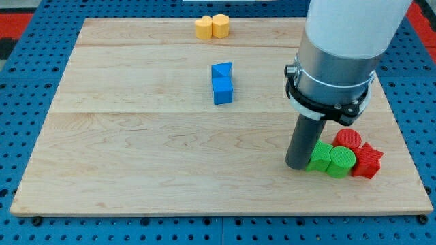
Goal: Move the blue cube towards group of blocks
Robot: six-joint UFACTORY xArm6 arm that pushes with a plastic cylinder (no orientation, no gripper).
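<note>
The blue cube (223,90) sits near the middle of the wooden board (136,156), touching a blue triangular block (221,69) just above it. A group of blocks lies at the lower right: a green star (321,155), a green cylinder (340,162), a red cylinder (348,139) and a red star (368,160). My tip (298,165) rests on the board right beside the green star's left side, far to the lower right of the blue cube.
Two yellow blocks, one heart-shaped (203,27) and one hexagonal (220,25), touch each other at the board's top edge. The arm's wide white and grey body (337,54) hangs over the board's upper right. A blue pegboard (27,82) surrounds the board.
</note>
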